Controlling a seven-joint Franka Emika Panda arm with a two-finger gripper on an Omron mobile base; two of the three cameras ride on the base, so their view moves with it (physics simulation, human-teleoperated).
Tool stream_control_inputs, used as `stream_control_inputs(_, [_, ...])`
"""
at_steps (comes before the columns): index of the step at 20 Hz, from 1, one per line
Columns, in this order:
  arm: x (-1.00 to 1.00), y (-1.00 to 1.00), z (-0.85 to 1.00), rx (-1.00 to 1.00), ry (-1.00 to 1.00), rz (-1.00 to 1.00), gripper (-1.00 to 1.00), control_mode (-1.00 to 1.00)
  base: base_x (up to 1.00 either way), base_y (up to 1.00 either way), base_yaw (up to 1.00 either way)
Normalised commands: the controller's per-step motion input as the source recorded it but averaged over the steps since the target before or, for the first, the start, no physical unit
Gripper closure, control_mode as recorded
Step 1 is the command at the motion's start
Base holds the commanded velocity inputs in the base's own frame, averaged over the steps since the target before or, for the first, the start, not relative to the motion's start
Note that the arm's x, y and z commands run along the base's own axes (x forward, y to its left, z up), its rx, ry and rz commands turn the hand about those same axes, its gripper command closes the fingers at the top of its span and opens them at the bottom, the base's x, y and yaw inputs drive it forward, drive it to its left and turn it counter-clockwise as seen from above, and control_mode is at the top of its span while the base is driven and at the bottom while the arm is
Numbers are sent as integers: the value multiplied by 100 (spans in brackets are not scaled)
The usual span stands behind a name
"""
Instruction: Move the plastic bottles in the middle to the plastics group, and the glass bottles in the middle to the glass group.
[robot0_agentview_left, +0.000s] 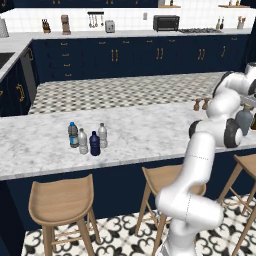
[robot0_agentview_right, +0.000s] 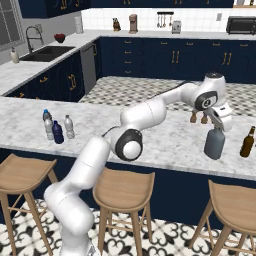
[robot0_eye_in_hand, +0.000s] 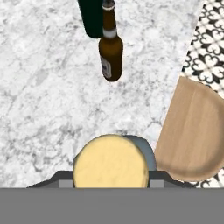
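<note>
The long marble counter (robot0_agentview_right: 165, 140), white with grey veining, runs across both base views, with rounded wooden stools (robot0_agentview_right: 122, 190) tucked under its near edge. The white arm reaches far to the right end, where the gripper (robot0_agentview_right: 218, 121) pinches the neck of the grey-green glass bottle (robot0_agentview_right: 215, 143), fingers closed on it just below the top. The bottle hangs upright beneath the claw, wide-bodied and translucent; whether its base touches the marble is hard to tell. In the hand view its round tan cork top (robot0_eye_in_hand: 109, 161) sits right between the fingertips. Just beside it stands a dark brown bottle (robot0_agentview_right: 247, 142), narrow-necked and glossy, with a pale label. Well apart, at the counter's left end, four small bottles cluster: a blue-capped water bottle (robot0_agentview_left: 73, 134), a clear grey one (robot0_agentview_left: 82, 141), a smooth opaque navy bottle (robot0_agentview_left: 94, 144), and a clear pale-capped bottle (robot0_agentview_left: 102, 135).
</note>
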Motion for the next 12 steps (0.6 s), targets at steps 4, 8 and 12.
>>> stream_control_inputs(4, [-12,6,-26,-1,-6,0,100,-100,0,0,0])
stream_control_inputs(8, [-10,10,-27,-6,-20,0,100,-100,0,0,0])
stream_control_inputs(12, [-29,56,-41,-25,-34,0,100,-100,0,0,0])
